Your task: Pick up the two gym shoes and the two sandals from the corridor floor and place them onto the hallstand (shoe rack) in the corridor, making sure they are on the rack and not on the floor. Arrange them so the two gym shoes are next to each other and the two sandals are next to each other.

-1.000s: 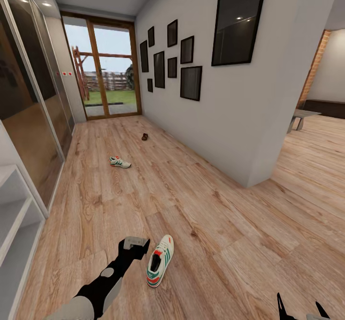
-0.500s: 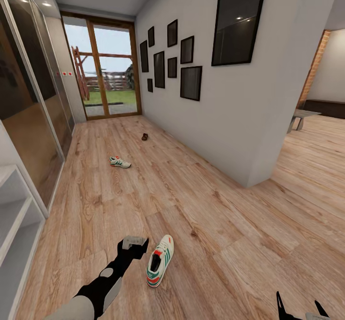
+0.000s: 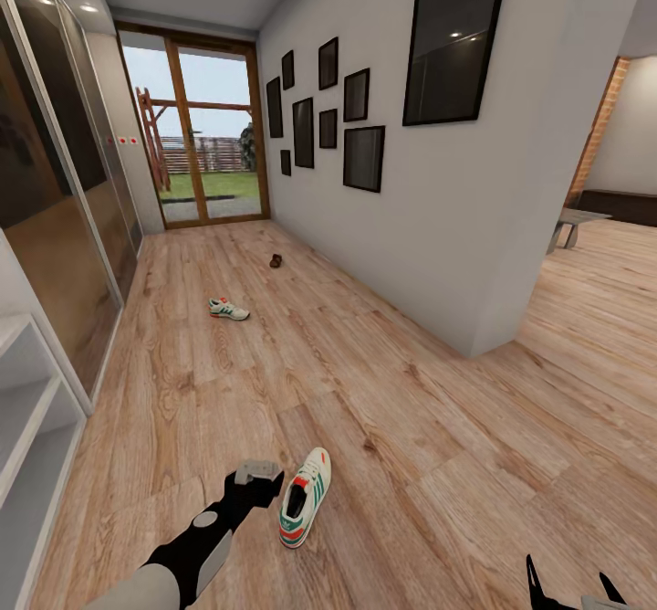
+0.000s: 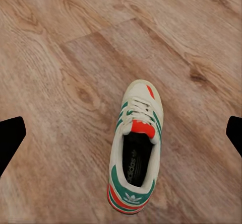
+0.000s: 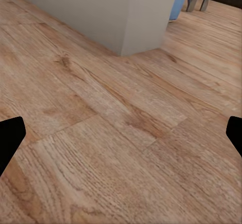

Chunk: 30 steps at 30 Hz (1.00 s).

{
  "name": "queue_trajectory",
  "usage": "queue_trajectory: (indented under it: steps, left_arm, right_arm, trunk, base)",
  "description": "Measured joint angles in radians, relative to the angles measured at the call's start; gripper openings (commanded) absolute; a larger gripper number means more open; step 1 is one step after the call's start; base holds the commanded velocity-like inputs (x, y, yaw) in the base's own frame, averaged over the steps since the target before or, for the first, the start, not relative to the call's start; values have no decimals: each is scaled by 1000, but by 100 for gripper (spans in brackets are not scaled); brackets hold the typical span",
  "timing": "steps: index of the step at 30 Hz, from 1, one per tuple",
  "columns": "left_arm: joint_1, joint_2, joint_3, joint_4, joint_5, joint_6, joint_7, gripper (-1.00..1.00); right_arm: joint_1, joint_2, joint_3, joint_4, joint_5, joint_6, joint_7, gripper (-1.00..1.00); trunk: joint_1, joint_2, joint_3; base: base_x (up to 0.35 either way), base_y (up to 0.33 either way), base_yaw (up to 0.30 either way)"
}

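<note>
Hovering left gripper (image 4: 121, 133), jaws spread wide to straddle cream-white lace-up sneaker with green stripes (image 4: 135, 146) on brown wood-plank floor (image 4: 55, 58); right gripper (image 3: 573, 592) parked low, jaws likewise apart.

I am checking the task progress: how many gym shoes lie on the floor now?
2. One gym shoe lies beside the left gripper; the other gym shoe lies farther down the corridor floor.
</note>
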<state>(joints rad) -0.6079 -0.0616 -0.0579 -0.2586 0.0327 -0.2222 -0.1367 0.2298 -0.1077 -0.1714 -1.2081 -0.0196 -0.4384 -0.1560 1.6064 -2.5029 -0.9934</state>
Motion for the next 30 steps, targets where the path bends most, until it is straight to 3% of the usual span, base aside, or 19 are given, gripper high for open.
queue_trajectory:
  steps: [11,30]
  left_arm:
    - [3,1,-3,1,-3,-68,-10,100]
    - [6,0,-4,2,-4,-82,-11,100]
  right_arm:
    - [0,1,0,0,0,1,-2,100]
    - [-17,1,1,1,0,4,-3,100]
  trunk:
    - [0,0,0]
    - [0,0,-19]
  base:
    - [0,0,0]
    - [0,0,0]
